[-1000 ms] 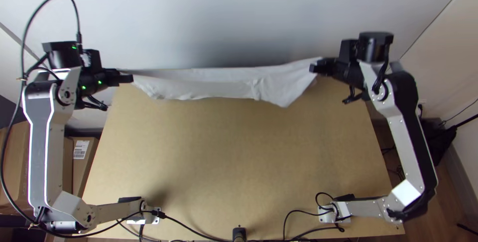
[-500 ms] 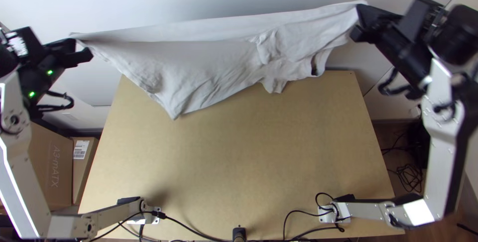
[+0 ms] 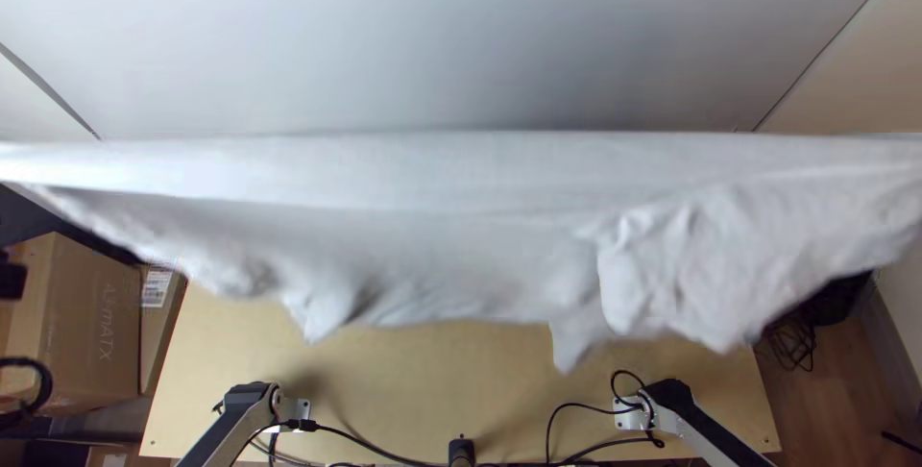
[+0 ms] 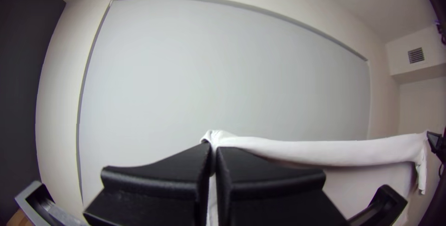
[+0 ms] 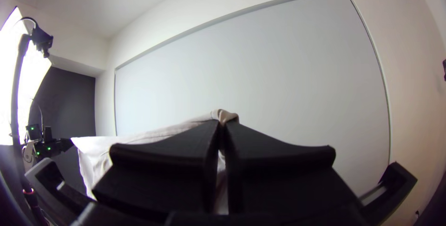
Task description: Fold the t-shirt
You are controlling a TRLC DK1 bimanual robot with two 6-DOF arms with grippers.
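The white t-shirt [image 3: 432,174] is stretched taut along its upper edge across the whole top view, high over the table, its lower part hanging in bunched, uneven folds. In the left wrist view, my left gripper [image 4: 213,154] is shut on one end of the t-shirt [image 4: 325,153]; the far end hangs from the right gripper [image 4: 434,142]. In the right wrist view, my right gripper [image 5: 222,130] pinches cloth between shut fingers, and the t-shirt [image 5: 97,154] runs across to the left gripper [image 5: 66,143].
Below the cloth lies the wooden table [image 3: 384,380], with black cables [image 3: 567,419] near its close edge. Cardboard boxes [image 3: 86,318] stand left of it. A pale wall [image 3: 461,35] rises behind. A black part of the left arm [image 3: 12,280] is at the left edge.
Both arms have moved up, their grippers now out of the top view, the shirt held between them. It now looks larger, its upper edge level, its hanging part lower in the picture.
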